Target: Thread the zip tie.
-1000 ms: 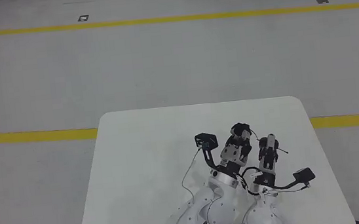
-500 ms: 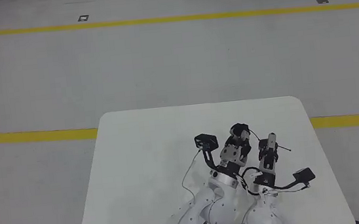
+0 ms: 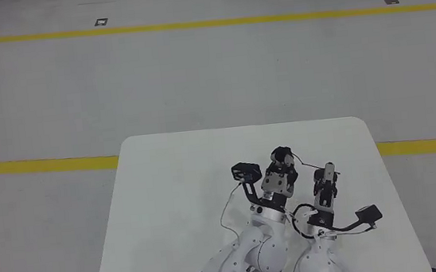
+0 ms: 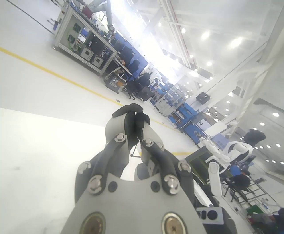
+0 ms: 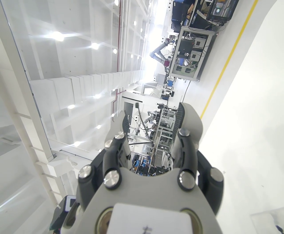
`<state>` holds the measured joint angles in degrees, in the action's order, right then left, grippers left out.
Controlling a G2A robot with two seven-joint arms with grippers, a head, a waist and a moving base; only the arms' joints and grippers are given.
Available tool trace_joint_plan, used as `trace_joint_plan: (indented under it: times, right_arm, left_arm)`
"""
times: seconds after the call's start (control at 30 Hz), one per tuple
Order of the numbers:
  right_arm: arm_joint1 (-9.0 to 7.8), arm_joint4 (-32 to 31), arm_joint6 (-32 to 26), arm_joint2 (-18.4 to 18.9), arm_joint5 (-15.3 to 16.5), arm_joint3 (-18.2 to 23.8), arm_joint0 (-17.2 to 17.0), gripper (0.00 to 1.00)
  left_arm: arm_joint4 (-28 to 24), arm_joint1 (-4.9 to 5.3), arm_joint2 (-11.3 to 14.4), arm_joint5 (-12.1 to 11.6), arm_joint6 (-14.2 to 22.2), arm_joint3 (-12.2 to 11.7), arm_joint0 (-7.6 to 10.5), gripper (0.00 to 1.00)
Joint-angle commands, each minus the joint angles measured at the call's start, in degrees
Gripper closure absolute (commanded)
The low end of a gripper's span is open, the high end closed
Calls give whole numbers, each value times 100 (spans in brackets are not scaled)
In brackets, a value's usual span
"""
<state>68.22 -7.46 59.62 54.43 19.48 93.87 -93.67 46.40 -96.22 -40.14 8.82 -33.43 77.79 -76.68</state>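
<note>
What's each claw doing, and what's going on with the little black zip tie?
Left claw: shut, pinching the thin black plastic zip tie.
Right claw: open, holding nothing.
Zip tie: held in the left claw, its head end free, not threaded as far as I can see.

Top cam overhead; wrist cams close-up.

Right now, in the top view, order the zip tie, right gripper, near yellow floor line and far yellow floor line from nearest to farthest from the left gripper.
1. zip tie: held in the left gripper itself.
2. right gripper: just beside it, to its right.
3. near yellow line: beyond the table.
4. far yellow line: well beyond that one.
</note>
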Motion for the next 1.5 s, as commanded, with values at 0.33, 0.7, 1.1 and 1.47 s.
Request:
trace_joint_plan:
  times: [0.33, 0.7, 1.1, 1.47]
  right_arm:
    - [-52, 12, 31, -22, 0, 25, -13, 62]
    - [-89, 33, 81, -47, 0, 20, 1, 68]
    - [-121, 30, 132, -94, 0, 10, 16, 77]
    - [-155, 33, 179, -114, 0, 20, 10, 85]
  left_arm:
    - [29, -36, 31, 89, 26, -121, 76, 100]
    - [61, -40, 29, 78, 90, -161, 80, 100]
    - [97, -43, 14, 77, 133, -185, 81, 100]
    - [125, -55, 15, 61, 211, -212, 104, 100]
